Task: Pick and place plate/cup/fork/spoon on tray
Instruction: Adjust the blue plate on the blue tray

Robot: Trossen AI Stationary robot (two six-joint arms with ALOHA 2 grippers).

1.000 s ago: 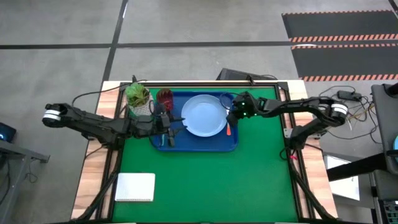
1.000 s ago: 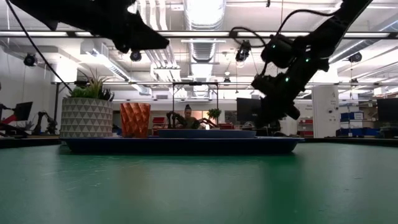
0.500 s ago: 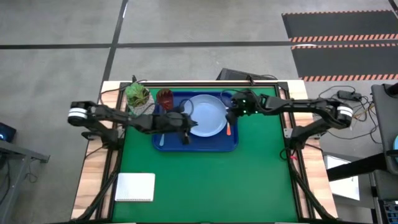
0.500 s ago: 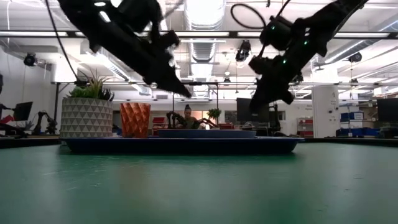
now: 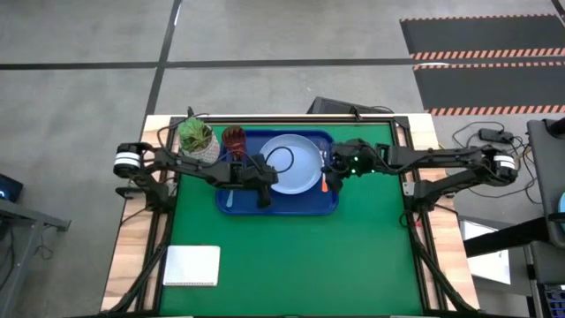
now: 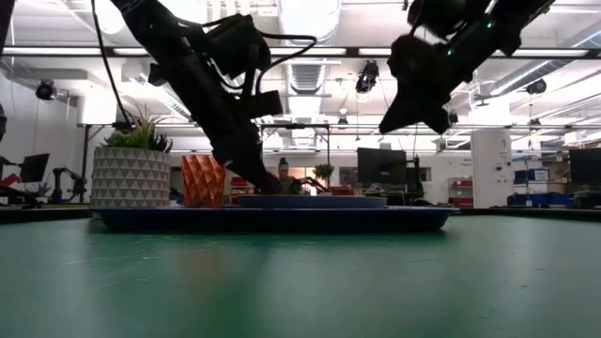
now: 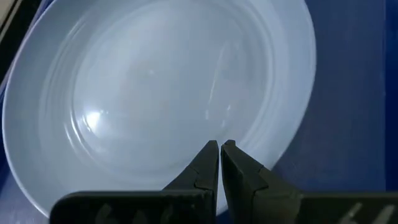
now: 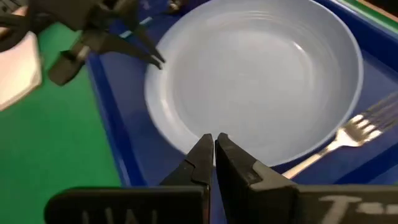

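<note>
Blue tray is already loaded; plate could be knocked by left gripper and right gripper, both pressed together, empty.

My work surface is a green-topped table with pale wooden edges, filling the middle and lower part of the high view. Directly on it, toward the upper centre of the frame, lies the large rectangular dark-blue plastic tray with rounded corners and a raised rim. Just beside the tray's upper left corner stands a white patterned pot with a green plant. Well apart from both, at the lower left, lies a white square notepad, flat on the green.
</note>
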